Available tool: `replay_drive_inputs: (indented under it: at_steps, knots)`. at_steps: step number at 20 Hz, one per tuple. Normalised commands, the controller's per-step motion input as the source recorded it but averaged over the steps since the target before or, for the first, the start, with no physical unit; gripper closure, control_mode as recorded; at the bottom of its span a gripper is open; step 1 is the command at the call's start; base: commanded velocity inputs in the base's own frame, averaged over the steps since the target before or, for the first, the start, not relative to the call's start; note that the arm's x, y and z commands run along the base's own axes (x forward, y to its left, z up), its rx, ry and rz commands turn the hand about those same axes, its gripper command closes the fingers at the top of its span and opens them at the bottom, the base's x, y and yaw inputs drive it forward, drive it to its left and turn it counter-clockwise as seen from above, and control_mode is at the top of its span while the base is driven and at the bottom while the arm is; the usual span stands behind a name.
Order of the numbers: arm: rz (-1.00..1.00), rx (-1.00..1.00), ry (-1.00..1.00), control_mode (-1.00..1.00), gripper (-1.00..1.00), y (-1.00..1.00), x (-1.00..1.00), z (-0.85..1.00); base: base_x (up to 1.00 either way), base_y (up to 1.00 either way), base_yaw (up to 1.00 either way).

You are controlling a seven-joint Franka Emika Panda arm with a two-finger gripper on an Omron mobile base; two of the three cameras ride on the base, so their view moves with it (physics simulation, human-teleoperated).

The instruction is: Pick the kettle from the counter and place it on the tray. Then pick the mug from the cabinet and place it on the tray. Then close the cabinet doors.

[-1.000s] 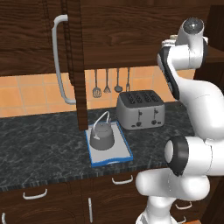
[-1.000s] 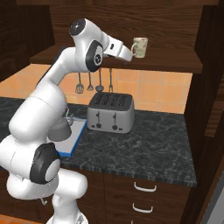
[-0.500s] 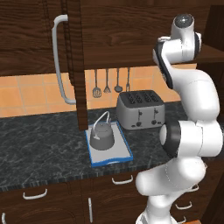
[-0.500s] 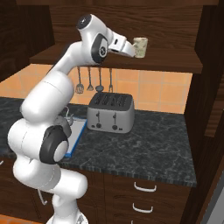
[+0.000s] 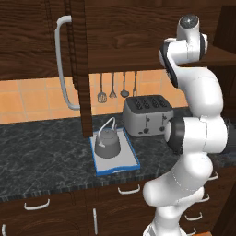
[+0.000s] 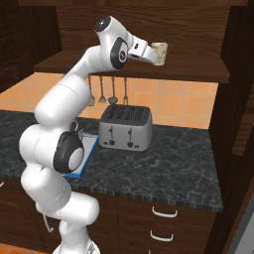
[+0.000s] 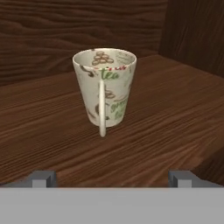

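Looking along my tool (image 7: pixel 112 178), I see its two tips spread wide apart with nothing between them, low at either side of the hand view, and just ahead of them the mug (image 7: pixel 105 86) stands upright on the cabinet shelf (image 7: pixel 175 109), its handle turned straight toward me and its printed side facing the hand. The tips are short of the mug and not touching it, so I judge this to be the approach for the second pick, with the grasp not yet made. From the right base view the arm reaches up and forward with the tool (image 6: pixel 153 53) right at the mug (image 6: pixel 159 53) on the shelf of the cabinet (image 6: pixel 149 30). Lower down, the first part looks done: the kettle (image 5: pixel 107 144) sits on the tray (image 5: pixel 131 159), which lies on the table (image 5: pixel 41 152) just left of the toaster (image 5: pixel 146 114). Behind the toaster, utensils (image 5: pixel 113 87) hang on the tiled wall. A cabinet door (image 5: pixel 79 69) with its long pale handle (image 5: pixel 62 64) stands swung open, edge-on above the tray. What is left, as I read it: close on the mug, carry it down beside the kettle, then shut the doors.
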Motion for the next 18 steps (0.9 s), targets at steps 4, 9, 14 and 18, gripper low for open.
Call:
replay_drive_inputs:
  at_steps: [4,9,14,18]
  knots:
    - [0.00,0.00,0.00,-1.00,-1.00,-0.12,0.37,-0.10,0.00,0.00,0.00]
    - [0.00,0.00,0.01,-1.00,-1.00,-0.17,0.37,0.00,0.00,0.00,0.00]
    - [0.00,0.00,0.06,-1.00,-1.00,-0.07,0.31,0.00,0.00,0.00,0.00]
    - [0.00,0.00,0.07,-1.00,-1.00,0.00,0.32,0.00,0.00,0.00,0.00]
